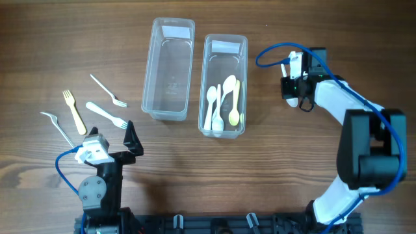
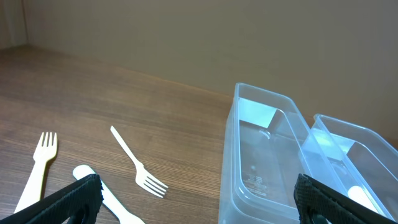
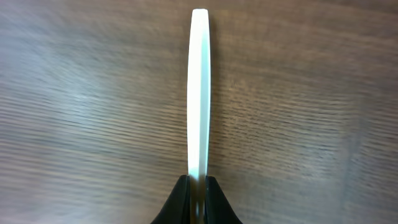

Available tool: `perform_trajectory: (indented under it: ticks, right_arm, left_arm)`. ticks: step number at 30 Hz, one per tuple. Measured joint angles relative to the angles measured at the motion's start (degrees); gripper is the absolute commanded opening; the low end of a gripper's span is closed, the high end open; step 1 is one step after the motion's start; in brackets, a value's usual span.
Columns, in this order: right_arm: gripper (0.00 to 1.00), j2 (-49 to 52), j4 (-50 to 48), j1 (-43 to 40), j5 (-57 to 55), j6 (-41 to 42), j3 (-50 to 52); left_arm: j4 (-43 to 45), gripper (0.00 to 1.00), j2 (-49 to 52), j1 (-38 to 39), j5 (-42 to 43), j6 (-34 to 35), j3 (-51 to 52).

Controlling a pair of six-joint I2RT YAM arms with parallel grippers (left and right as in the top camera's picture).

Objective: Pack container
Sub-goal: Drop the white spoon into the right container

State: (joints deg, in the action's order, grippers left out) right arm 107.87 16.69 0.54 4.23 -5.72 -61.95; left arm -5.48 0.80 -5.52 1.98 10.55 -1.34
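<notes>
Left jaws: wide open with nothing between them, parked well above the desk at its near-left. In the left wrist view the black fingertips (image 2: 74,199) sit in the two bottom corners.
Right jaws: clamped shut on a white plastic utensil (image 3: 199,93), off to the right of the containers and not touching them.
Utensil in the grip: the right wrist view only shows a slim handle sticking straight out over bare wood. Honestly can't tell if it's a spoon or a fork from that.
Left container (image 1: 156,65): a clear plastic tub, mid-desk, long side running away from the arms.
Right container (image 1: 245,78): same kind of clear tub, just beside the left one and set a bit nearer. Can't tell if the walls touch.
Spoons: a handful of white spoons (image 1: 212,107) plus a pale yellow spoon (image 1: 235,104) lie lengthwise in the right container, bunched toward its near end.
Forks: four are loose on the desk left of the tubs. There's a cream fork (image 1: 74,110), a thin white fork (image 1: 109,91) closest to the left container, a chunkier white fork (image 1: 107,116) and a skinny fork (image 1: 57,128) at the far left.
Fork spacing: all near each other, none overlapping, right in front of the open left jaws.
</notes>
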Motion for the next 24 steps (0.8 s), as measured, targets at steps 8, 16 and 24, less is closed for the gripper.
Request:
perform_trajectory:
  ticks: [8,16,24]
  right_arm:
    - [0.04,-29.6,3.0,3.0,10.3,12.6,0.2]
    - [0.04,-29.7,2.7,17.6,14.7,20.2,0.2]
    - [0.26,-16.3,2.5,21.7,11.3,25.1,0.2]
  left_arm:
    - [0.0,1.00,0.0,0.0,0.0,0.0,0.0]
    - [0.0,1.00,0.0,0.0,0.0,0.0,0.0]
    - [0.0,1.00,0.0,0.0,0.0,0.0,0.0]
